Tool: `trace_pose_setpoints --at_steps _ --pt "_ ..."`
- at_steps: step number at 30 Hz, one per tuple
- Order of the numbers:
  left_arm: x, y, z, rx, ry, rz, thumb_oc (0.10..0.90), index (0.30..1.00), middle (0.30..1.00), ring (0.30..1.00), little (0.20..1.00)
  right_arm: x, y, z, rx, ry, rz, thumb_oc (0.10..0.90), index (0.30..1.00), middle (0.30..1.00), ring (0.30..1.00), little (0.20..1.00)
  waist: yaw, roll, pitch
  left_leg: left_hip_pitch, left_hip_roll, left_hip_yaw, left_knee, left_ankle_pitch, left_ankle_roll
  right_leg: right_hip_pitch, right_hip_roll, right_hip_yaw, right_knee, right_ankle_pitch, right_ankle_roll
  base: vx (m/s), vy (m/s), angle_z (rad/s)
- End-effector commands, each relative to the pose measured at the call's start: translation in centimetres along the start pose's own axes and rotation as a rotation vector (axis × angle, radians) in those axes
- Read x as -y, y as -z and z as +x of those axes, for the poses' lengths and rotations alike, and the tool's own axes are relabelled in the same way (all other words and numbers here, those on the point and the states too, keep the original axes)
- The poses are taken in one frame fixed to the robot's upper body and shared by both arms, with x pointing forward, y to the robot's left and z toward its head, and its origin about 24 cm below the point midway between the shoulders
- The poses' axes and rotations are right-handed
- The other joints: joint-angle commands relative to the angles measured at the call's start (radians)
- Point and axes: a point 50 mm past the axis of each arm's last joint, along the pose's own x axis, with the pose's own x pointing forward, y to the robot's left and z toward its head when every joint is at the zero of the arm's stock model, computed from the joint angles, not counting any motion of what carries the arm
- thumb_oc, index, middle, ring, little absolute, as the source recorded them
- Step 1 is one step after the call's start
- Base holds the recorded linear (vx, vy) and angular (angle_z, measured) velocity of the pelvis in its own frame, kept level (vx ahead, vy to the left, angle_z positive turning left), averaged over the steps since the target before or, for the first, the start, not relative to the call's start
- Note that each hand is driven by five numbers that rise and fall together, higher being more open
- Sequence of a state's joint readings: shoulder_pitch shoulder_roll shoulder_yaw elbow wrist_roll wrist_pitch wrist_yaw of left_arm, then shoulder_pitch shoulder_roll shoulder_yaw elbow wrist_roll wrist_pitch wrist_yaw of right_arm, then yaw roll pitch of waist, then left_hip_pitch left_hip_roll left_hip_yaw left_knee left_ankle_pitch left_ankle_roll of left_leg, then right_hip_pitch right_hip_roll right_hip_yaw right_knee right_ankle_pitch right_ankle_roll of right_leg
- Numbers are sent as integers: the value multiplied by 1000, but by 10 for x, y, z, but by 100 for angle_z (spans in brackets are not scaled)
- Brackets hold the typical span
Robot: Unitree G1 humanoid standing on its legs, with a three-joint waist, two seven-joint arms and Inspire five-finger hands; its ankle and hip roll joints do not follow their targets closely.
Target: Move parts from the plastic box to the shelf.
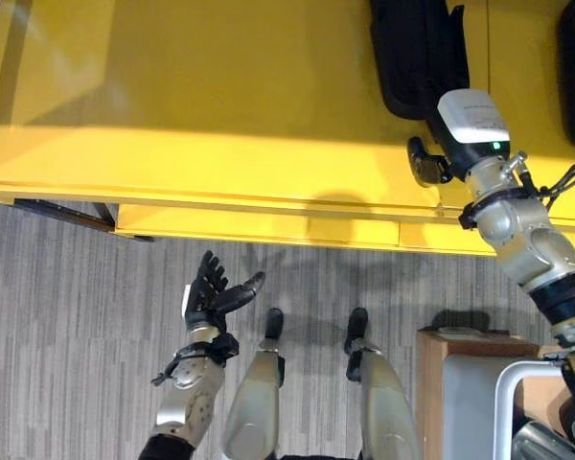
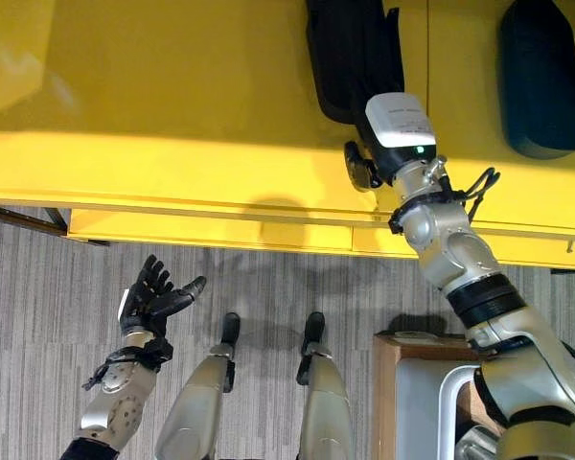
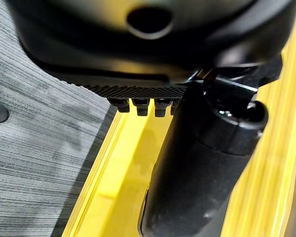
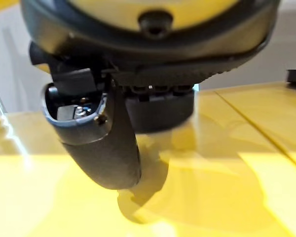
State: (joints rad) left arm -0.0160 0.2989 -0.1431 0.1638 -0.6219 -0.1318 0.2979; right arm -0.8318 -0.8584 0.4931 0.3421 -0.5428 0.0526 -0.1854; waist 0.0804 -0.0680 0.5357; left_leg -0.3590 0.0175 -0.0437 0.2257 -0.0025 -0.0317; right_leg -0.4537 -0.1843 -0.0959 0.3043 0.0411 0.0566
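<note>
Left hand (image 1: 209,295): fingers spread wide, holding nothing, above the floor (image 1: 67,316). Right hand (image 1: 431,161): fingers spread wide, at a black part (image 1: 417,53) on the yellow shelf (image 1: 201,96).

Nothing here can be read: no lettering, label, number or sign shows on the yellow shelf (image 1: 220,105), and the print on the right hand's white cover is too small

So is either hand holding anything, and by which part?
The left hand is open and empty. The right hand is at the near end of a black part on the shelf; it is open and does not grip it.
</note>
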Motion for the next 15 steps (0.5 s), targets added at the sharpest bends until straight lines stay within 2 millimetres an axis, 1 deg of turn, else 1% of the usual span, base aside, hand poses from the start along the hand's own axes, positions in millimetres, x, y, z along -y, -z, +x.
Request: trace_pose_setpoints --at_steps 1,9,15 --pt "-6 -33 -8 182 7 -22 900 1000 1000 1000 1000 47 17 -3 -12 127 -113 900 1000 1000 1000 1000 -19 2 -16 35 76 8 93 -94 -26 71 -45 3 19 -5 34 0 1 -11" --pt "-9 -33 -9 179 -6 -14 900 1000 1000 1000 1000 53 9 -10 35 156 -84 900 1000 1000 1000 1000 -22 -3 -16 39 77 10 96 -97 -27 77 -46 4 19 -5 34 0 1 -2" --pt "-9 -32 -9 174 -14 -15 900 1000 1000 1000 1000 48 4 -15 51 158 -36 900 1000 1000 1000 1000 -24 -6 -16 39 76 11 101 -99 -25 79 -46 5 22 -6 34 0 0 0"
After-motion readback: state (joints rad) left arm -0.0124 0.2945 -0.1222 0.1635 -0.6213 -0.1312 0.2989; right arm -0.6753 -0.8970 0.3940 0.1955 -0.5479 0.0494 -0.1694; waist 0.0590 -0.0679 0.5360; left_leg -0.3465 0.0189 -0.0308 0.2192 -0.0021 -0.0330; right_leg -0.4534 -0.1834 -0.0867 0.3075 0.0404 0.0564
